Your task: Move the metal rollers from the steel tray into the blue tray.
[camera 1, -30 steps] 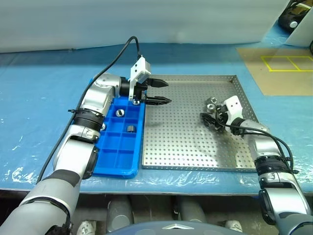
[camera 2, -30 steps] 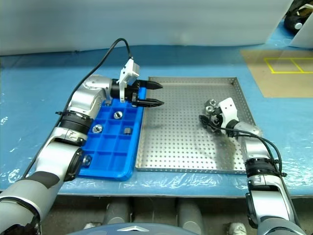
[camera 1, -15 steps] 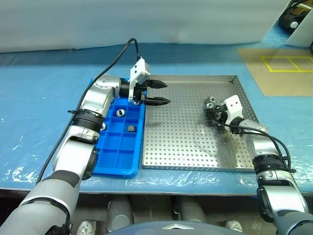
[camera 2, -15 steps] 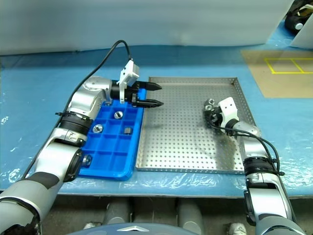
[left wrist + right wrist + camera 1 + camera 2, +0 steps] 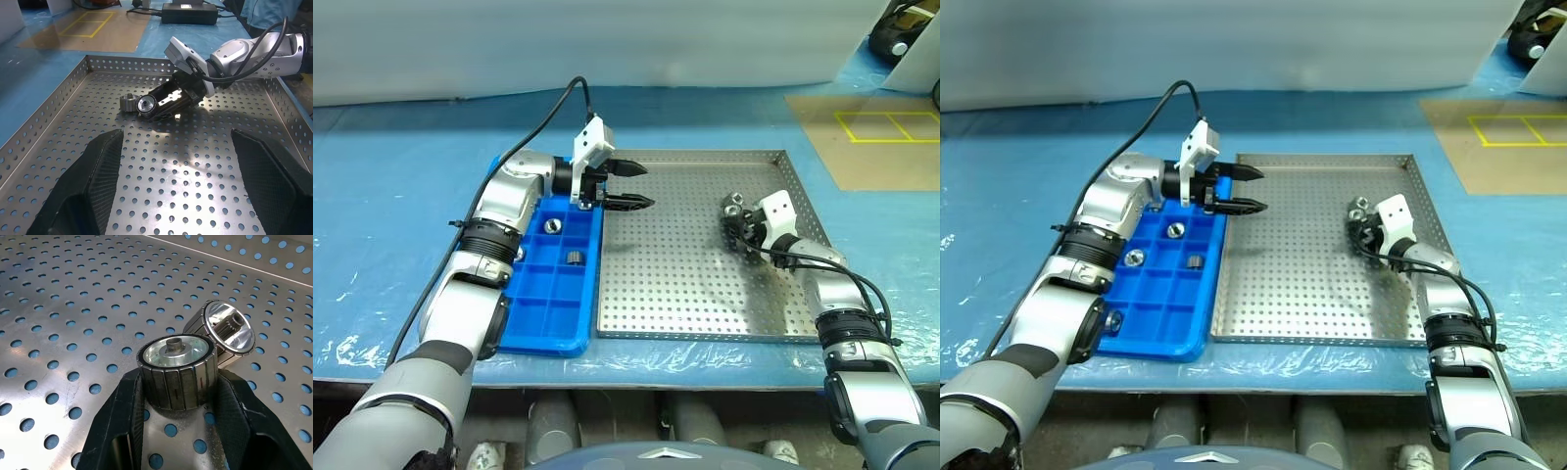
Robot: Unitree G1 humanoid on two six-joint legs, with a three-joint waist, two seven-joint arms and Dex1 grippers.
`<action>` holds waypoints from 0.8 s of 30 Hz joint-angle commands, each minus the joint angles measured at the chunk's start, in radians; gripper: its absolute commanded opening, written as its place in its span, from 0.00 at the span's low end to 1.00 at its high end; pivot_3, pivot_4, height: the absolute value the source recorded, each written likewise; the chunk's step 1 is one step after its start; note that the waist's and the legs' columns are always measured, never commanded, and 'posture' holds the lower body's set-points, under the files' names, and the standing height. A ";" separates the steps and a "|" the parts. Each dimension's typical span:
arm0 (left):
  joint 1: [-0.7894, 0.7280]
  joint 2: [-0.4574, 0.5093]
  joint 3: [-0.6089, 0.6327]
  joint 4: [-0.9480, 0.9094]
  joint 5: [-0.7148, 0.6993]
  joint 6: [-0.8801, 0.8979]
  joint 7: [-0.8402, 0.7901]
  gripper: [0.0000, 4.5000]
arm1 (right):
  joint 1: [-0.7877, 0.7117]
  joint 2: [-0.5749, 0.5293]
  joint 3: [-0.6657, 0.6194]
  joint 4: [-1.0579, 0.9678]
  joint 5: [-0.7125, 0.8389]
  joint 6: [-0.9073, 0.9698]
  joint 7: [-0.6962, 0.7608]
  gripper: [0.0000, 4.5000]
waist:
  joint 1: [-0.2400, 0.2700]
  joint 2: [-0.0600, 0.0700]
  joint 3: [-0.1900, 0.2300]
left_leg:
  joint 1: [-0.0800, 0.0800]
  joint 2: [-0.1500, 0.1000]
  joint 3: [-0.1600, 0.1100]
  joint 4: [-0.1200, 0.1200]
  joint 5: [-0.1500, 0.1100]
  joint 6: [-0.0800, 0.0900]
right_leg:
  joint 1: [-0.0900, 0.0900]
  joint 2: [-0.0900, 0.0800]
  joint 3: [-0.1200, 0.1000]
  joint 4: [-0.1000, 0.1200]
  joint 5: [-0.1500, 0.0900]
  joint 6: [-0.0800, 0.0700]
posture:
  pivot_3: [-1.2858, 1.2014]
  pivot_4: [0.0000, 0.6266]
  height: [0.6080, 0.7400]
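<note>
Your right gripper [image 5: 178, 382] clamps 1 roller [image 5: 177, 369] near the steel tray's [image 5: 695, 294] far right rim; another roller [image 5: 226, 333] seems to touch it. Your left gripper [image 5: 631, 186], jaws apart and empty, hovers by the blue tray [image 5: 548, 304].

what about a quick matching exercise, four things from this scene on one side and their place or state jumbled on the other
Things:
1. left gripper
2. right gripper
3. second roller
4. blue tray

Places or states:
A. fingers shut on a roller
B. lies on the steel tray, right behind the gripped roller
C. fingers open, holding nothing, above the steel tray's left edge
D. sits along the steel tray's left side, a few rollers in its compartments

Pairs: 1-C, 2-A, 3-B, 4-D
</note>
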 commanded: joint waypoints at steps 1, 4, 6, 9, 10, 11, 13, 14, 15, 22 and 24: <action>-0.014 0.003 0.005 -0.016 -0.010 -0.007 0.001 0.82 | 0.004 -0.006 -0.010 -0.108 0.026 0.004 0.043 0.36 | 0.000 0.000 0.000 | 0.000 0.000 0.000 0.000 0.000 0.000 | 0.000 0.000 0.000 0.000 0.000 0.000 | 0.43 0.24 1.00; -0.029 -0.002 0.007 0.024 -0.004 -0.023 0.000 0.82 | 0.004 -0.013 -0.027 -0.230 0.081 0.059 0.098 0.36 | 0.000 0.000 0.000 | -0.001 0.000 0.000 -0.001 0.000 0.000 | -0.002 0.000 0.000 0.000 0.000 0.000 | 0.42 0.24 1.00; -0.041 -0.005 0.006 0.056 -0.001 -0.037 -0.007 0.82 | 0.011 -0.028 -0.034 -0.347 0.143 0.134 0.153 0.36 | 0.000 0.000 0.000 | -0.002 0.000 0.001 -0.001 0.000 0.000 | -0.002 0.000 0.000 0.000 0.000 0.000 | 0.42 0.24 1.00; -0.063 -0.012 0.009 0.144 0.016 -0.102 -0.007 0.82 | 0.038 -0.070 -0.041 -0.544 0.264 0.284 0.246 0.36 | 0.002 0.000 0.000 | -0.001 0.000 0.001 -0.002 0.001 0.001 | -0.003 0.001 0.001 -0.001 0.000 0.000 | 0.41 0.24 1.00; -0.078 -0.015 0.014 0.196 0.024 -0.135 -0.003 0.82 | 0.049 -0.094 -0.045 -0.614 0.312 0.348 0.273 0.36 | 0.004 0.000 0.000 | -0.001 0.000 0.001 -0.002 0.001 0.001 | -0.003 0.001 0.001 -0.001 0.000 0.000 | 0.41 0.24 1.00; -0.093 -0.018 0.023 0.244 0.027 -0.165 0.000 0.82 | 0.062 -0.119 -0.048 -0.677 0.358 0.410 0.297 0.36 | 0.006 0.000 0.000 | -0.001 0.000 0.001 -0.003 0.001 0.002 | -0.003 0.001 0.001 -0.001 0.000 0.000 | 0.41 0.24 1.00; -0.127 -0.021 0.042 0.323 0.022 -0.190 -0.008 0.82 | 0.091 -0.169 -0.050 -0.785 0.436 0.509 0.337 0.36 | 0.009 0.000 0.000 | -0.001 0.000 0.001 -0.004 0.002 0.003 | -0.002 0.001 0.001 -0.001 0.000 0.000 | 0.41 0.24 1.00; -0.139 -0.022 0.047 0.348 0.020 -0.195 -0.017 0.82 | 0.101 -0.185 -0.052 -0.819 0.460 0.541 0.343 0.36 | 0.008 0.000 0.000 | -0.001 0.000 0.001 -0.004 0.002 0.003 | -0.001 0.002 0.002 -0.002 0.000 0.000 | 0.41 0.24 1.00; -0.155 -0.022 0.059 0.366 0.004 -0.180 -0.045 0.82 | 0.118 -0.215 -0.050 -0.868 0.487 0.576 0.362 0.36 | 0.008 0.000 0.000 | -0.001 0.000 0.001 -0.004 0.001 0.003 | -0.001 0.002 0.002 -0.002 0.000 0.000 | 0.40 0.24 1.00; -0.175 -0.064 0.108 0.379 -0.035 -0.178 -0.108 0.82 | 0.121 -0.268 -0.048 -0.974 0.547 0.662 0.368 0.36 | 0.007 0.000 0.000 | 0.000 0.000 0.001 -0.005 0.000 0.000 | -0.002 0.001 0.003 -0.002 0.000 0.000 | 0.40 0.24 1.00; -0.133 -0.082 0.095 0.319 -0.008 -0.315 -0.086 0.82 | 0.109 -0.257 -0.055 -0.973 0.565 0.682 0.353 0.36 | 0.006 0.000 0.000 | 0.001 0.000 0.002 -0.004 0.000 -0.001 | -0.002 0.001 0.003 -0.002 0.000 0.000 | 0.40 0.24 1.00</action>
